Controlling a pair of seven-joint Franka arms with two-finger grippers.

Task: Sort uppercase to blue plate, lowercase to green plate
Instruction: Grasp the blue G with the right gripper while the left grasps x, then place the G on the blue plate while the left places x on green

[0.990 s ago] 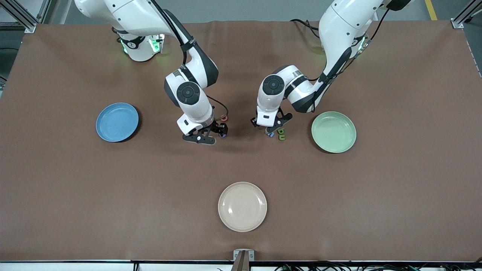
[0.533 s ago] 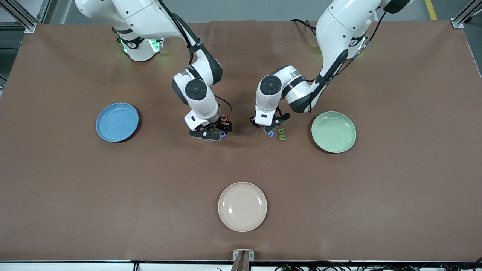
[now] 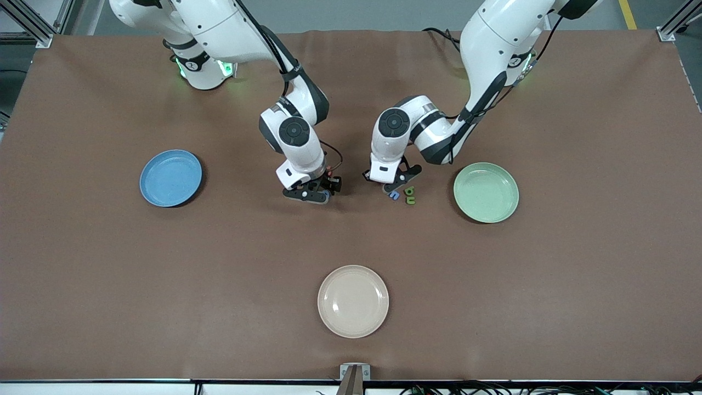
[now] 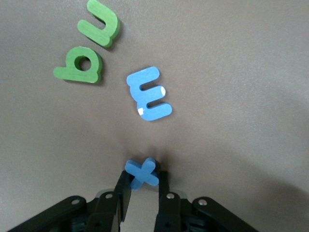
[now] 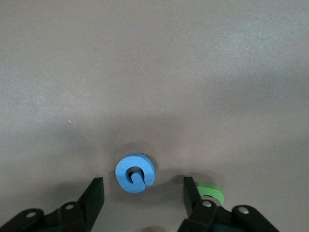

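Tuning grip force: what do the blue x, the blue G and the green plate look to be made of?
Blue x: looks like foam, matte, thick flat-cut slab with soft edges. Blue G: same look, matte, thick-walled, probably foam. Green plate: hard and smooth, glossy glare along the rim; plastic or melamine likely, cannot tell which.

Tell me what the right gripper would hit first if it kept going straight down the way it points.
The right gripper points down at the table, fingers open on either side of the blue G. Going straight on, it would likely reach the tabletop with the G between its fingers; a green letter sits beside one finger.
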